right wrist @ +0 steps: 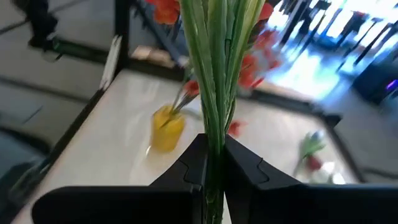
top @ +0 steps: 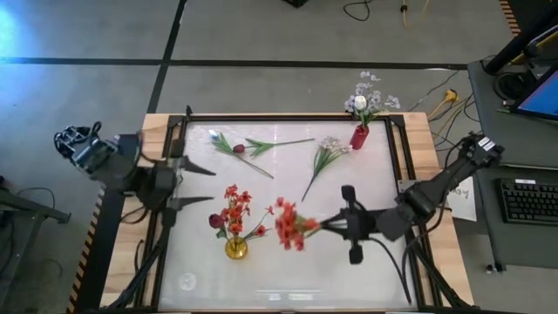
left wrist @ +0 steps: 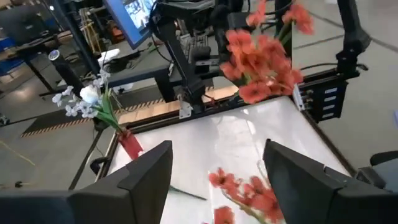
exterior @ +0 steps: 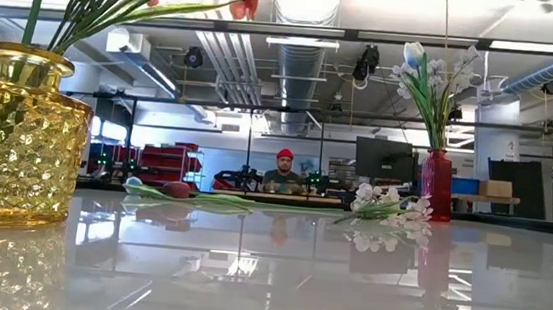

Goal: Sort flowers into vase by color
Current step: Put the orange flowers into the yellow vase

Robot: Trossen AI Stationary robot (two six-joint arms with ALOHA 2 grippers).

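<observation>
My right gripper [top: 330, 224] is shut on a red-orange flower spray [top: 292, 225], held over the table just right of the yellow vase [top: 235, 248]. That vase holds red-orange blossoms [top: 235, 205] and a maroon bud [top: 215, 221]. A red vase [top: 358, 137] at the far right holds white flowers [top: 366, 96]. A maroon tulip [top: 239, 148] with a white bud [top: 214, 135] and a white spray [top: 328, 146] lie flat on the table. My left gripper [top: 199, 186] hangs open at the left, holding nothing. My right gripper pinches the spray's bundle of green stems [right wrist: 214, 127] between its two fingers [right wrist: 193, 162]. It comes nearly level from the table's right, and the stems run on along the fingers. The blossoms [left wrist: 261, 56] stick out toward the left, lifted clear of the table.
A dark frame [top: 288, 117] borders the white table top. A monitor stand and keyboard [top: 530, 201] sit beyond the right edge. In the low view a person [exterior: 283, 171] sits far behind the table. Bare table top lies along the near edge [top: 288, 283].
</observation>
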